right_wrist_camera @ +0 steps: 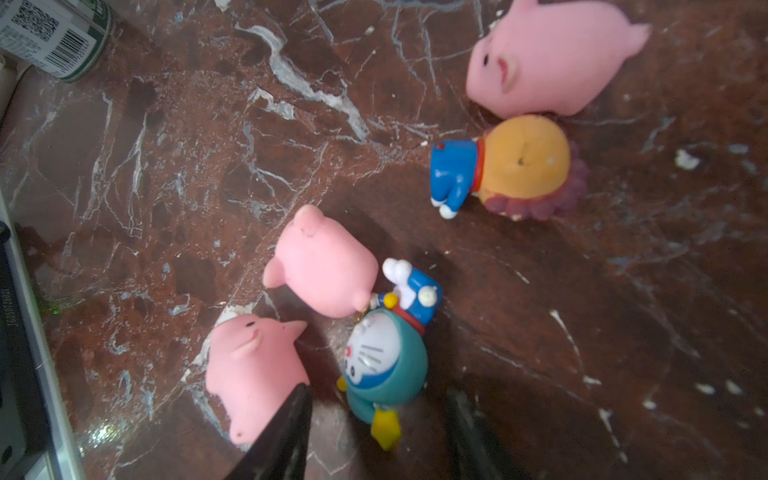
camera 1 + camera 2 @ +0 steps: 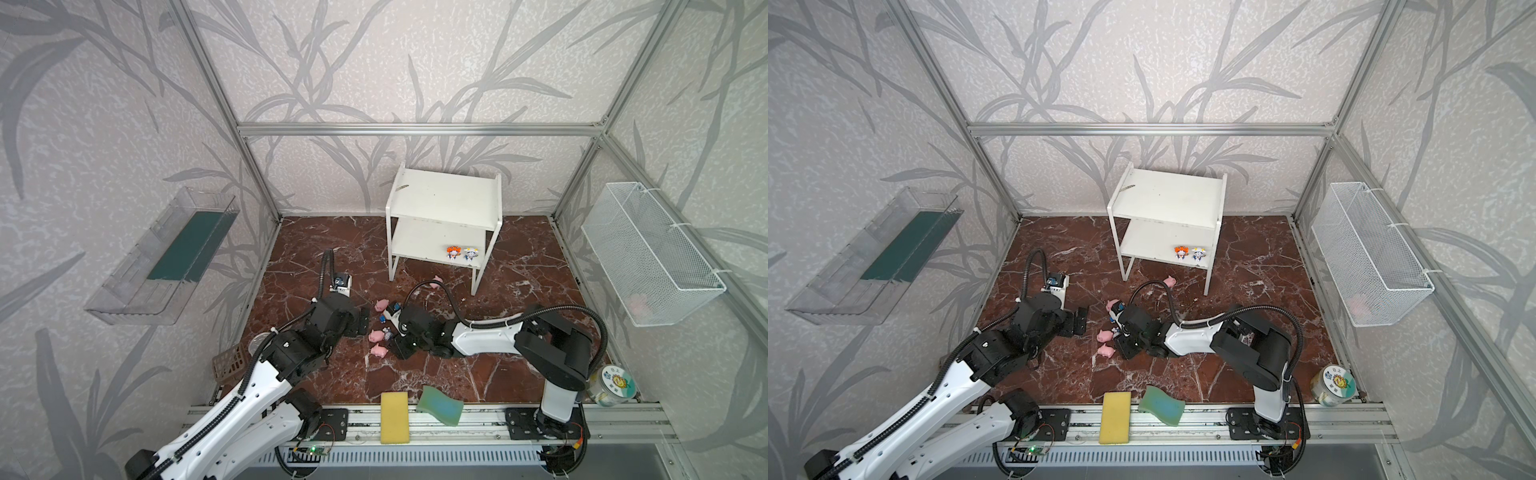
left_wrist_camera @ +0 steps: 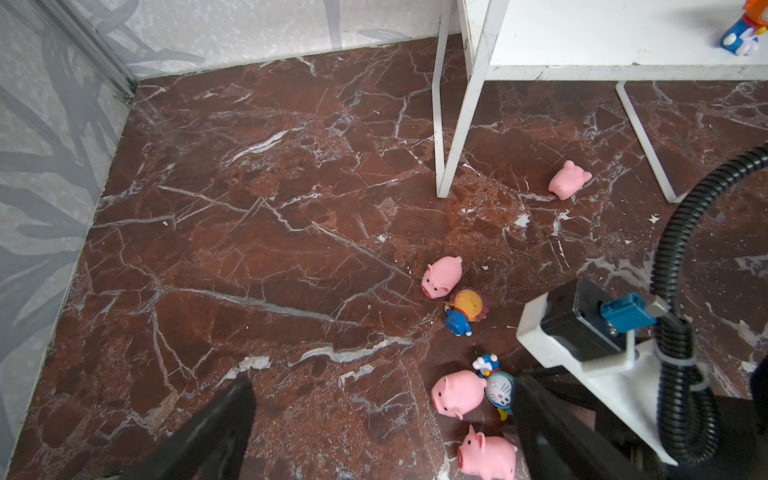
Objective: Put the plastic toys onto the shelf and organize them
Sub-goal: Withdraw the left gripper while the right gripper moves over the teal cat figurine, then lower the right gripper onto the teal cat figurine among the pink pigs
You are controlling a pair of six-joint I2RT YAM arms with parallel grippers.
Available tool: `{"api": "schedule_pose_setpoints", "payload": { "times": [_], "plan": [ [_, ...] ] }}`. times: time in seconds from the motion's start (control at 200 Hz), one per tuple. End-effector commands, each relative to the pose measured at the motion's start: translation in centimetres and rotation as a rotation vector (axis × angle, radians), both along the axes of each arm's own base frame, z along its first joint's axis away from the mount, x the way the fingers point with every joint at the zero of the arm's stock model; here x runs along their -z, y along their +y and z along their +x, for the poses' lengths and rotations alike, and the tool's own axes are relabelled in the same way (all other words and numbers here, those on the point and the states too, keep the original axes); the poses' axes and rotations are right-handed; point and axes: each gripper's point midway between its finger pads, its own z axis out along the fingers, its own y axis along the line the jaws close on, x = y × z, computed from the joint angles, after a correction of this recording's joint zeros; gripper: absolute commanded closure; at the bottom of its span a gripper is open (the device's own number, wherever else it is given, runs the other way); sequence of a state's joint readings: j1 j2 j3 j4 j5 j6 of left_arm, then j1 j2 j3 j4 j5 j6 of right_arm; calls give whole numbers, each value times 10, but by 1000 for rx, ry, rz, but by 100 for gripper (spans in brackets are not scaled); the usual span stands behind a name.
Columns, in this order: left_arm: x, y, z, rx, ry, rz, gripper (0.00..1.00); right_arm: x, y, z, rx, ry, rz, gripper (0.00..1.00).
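Red marble floor (image 2: 519,374) lies before you: your right gripper (image 1: 378,390) stands with jaws apart, straddling the teal-hooded cat figurine (image 1: 386,361) without touching it, a pink pig (image 1: 253,365) just beside. Your left gripper (image 3: 382,382) gapes wide and empty nearby. Farther back, the white shelf (image 2: 440,195) holds two figurines (image 2: 454,252) on its lower board.

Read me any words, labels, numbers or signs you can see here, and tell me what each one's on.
No text is clear enough to quote.
Jar lid: characters around a sunflower cartoon, too small to read.
Green-and-white container: QR code, barcode and fine print, too blurred to read.
Dark strip: a serial-like string, too blurred to read.
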State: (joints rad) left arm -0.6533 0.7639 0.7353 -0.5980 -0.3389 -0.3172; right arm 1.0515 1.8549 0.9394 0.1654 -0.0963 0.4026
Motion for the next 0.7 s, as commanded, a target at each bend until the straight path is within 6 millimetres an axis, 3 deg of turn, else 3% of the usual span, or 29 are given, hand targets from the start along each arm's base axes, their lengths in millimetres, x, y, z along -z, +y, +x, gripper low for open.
{"api": "schedule_pose_setpoints", "payload": {
  "times": [0.0,0.16,0.315,0.395,0.57,0.695],
  "plan": [
    [2,-1,3,-12,-6,-16,3,11,-4,3,20,-8,-62,47],
    [2,-3,4,-5,-8,-17,3,21,-31,11,105,-41,-170,48],
    [3,-6,6,3,-10,-20,3,23,-78,23,239,-113,-315,48],
    [3,-9,8,12,-10,-26,3,23,-92,26,275,-112,-330,48],
    [4,-13,11,23,-9,-26,3,18,-90,25,245,-123,-299,47],
    [3,-14,11,27,-11,-21,3,7,-62,7,94,-92,-159,51]
  ]
}}
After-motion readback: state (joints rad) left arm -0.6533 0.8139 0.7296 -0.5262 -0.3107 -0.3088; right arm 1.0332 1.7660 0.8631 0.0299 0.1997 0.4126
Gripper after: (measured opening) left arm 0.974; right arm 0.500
